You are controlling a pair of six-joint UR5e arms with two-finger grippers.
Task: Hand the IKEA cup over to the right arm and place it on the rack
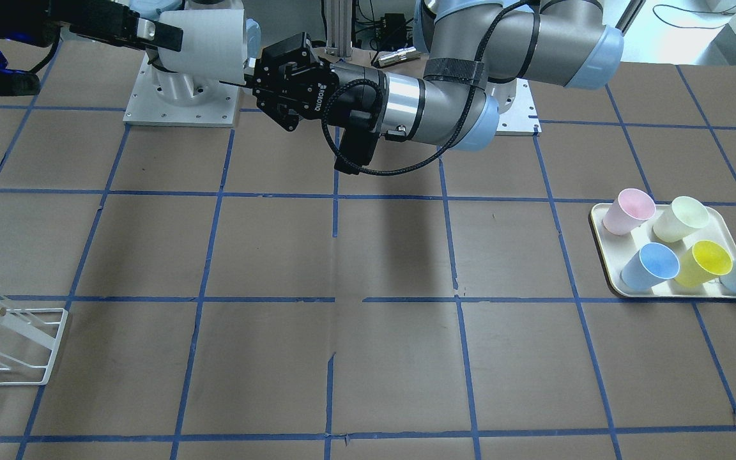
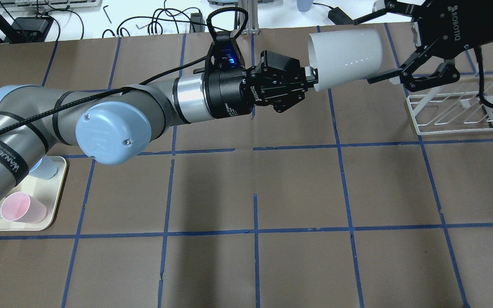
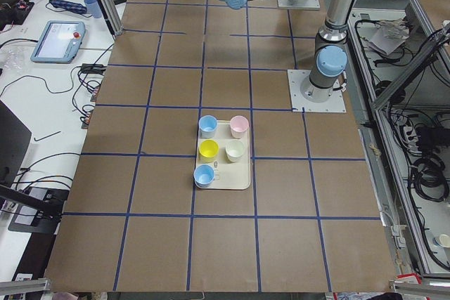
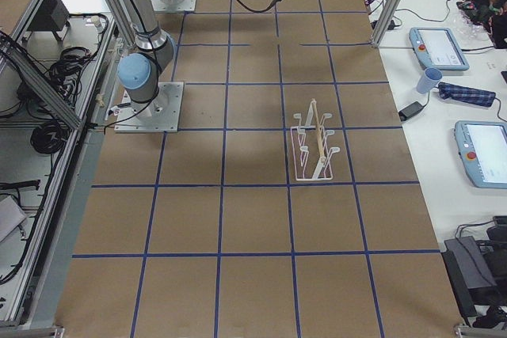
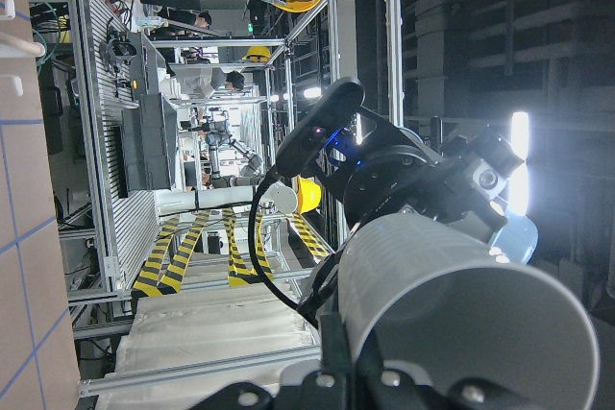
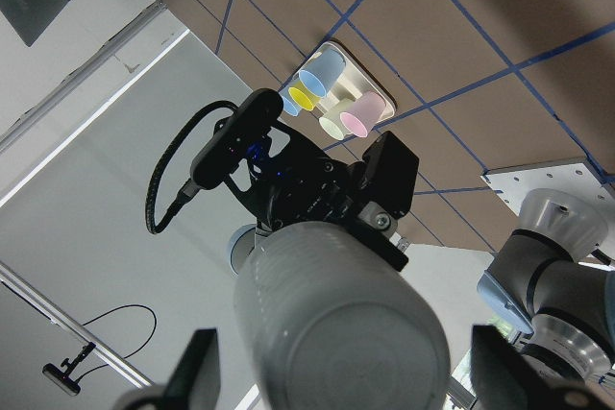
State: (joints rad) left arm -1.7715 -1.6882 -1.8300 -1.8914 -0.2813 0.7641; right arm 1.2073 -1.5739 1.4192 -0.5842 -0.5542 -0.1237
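The grey IKEA cup [image 2: 345,53] is held on its side in the air, high above the table's back part. My left gripper [image 2: 313,80] is shut on its rim at the wide end. My right gripper [image 2: 363,50] is open, its two fingers straddling the cup's narrow base end, apart from its wall. In the right wrist view the cup's base [image 6: 341,319] fills the middle, with the fingers [image 6: 197,376] wide on both sides. In the front view the cup [image 1: 208,41] sits between both grippers. The white wire rack [image 2: 452,115] stands on the table below the right gripper.
A cream tray [image 1: 603,255] on the robot's left side holds several pastel cups: pink [image 1: 627,211], pale yellow-green [image 1: 681,218], yellow [image 1: 705,262] and two light blue. The rack [image 1: 10,345] stands near the table's edge at the front view's lower left.
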